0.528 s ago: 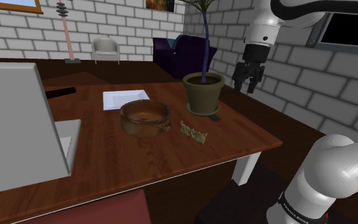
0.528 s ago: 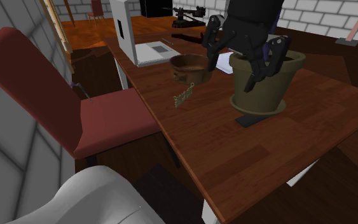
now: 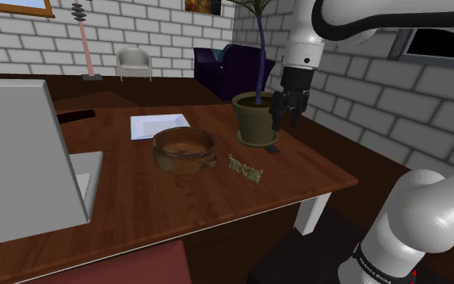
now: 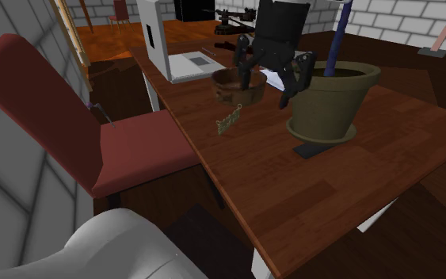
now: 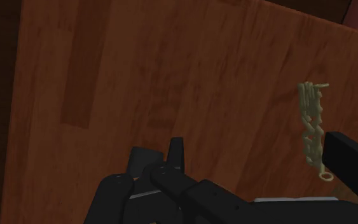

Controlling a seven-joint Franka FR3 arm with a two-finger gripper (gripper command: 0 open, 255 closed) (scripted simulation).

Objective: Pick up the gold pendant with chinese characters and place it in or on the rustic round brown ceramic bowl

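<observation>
— Gripper (image 3: 285, 114) open, nothing in it; we see it hanging fingers-down, right of centre in the shoulder view.
— Pendant?
— Gold pendant (image 3: 245, 168) lies flat on the table (image 3: 136, 202), lower centre; brown bowl (image 3: 181, 161) just up-left of it, apart; plant pot (image 3: 257, 121) behind both.
— Arm arches in from upper right, wrist vertical; we reckon that suits a top-down grab.
</observation>
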